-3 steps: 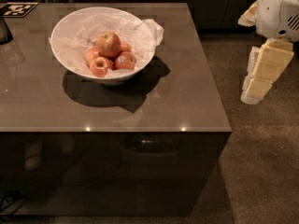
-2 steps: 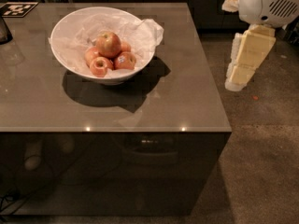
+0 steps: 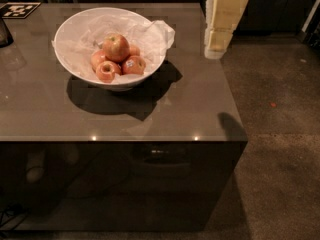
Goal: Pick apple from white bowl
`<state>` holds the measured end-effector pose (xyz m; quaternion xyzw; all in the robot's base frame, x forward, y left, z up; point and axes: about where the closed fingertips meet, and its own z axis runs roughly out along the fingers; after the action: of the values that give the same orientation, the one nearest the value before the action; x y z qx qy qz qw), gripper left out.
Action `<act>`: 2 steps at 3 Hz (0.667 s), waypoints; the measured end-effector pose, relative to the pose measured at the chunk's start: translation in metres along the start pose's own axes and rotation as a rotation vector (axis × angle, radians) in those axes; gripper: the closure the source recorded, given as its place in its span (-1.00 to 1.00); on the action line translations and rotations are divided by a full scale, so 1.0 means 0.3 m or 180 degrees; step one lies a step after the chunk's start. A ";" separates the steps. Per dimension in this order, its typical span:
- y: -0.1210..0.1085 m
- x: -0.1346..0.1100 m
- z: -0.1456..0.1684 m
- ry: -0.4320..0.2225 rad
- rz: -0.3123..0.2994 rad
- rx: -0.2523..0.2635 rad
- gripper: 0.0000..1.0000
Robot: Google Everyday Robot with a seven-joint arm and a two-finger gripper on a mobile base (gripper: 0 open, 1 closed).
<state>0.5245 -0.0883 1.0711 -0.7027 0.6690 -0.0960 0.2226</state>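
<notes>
The white bowl (image 3: 80, 64) stands on the back left part of the grey table (image 3: 190, 109), lined with crumpled white paper. The apple (image 3: 116, 47), the largest one, red-orange with a yellowish top, sits on top of several smaller reddish apples (image 3: 107, 71); one of them bears a small pale sticker (image 3: 131, 61). My gripper (image 3: 216, 51) hangs at the top of the view, over the table's right edge, well to the right of the bowl and above table height. It holds nothing that I can see.
A black-and-white marker tag (image 3: 19, 9) lies at the table's back left corner, and a dark object (image 3: 4, 31) stands at the left edge. The table's front face is a dark glossy panel. Speckled brown floor (image 3: 280, 134) lies to the right.
My gripper has moved left and up, from beside the table's right side to over its right edge, closer to the bowl. The bowl and apples have not moved.
</notes>
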 end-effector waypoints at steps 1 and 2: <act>-0.012 -0.011 -0.007 -0.0041 -0.0008 0.0048 -1.00; -0.084 -0.083 0.038 -0.0278 -0.0091 -0.0022 -1.00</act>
<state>0.5498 -0.0616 1.0762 -0.7164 0.6488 -0.0661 0.2478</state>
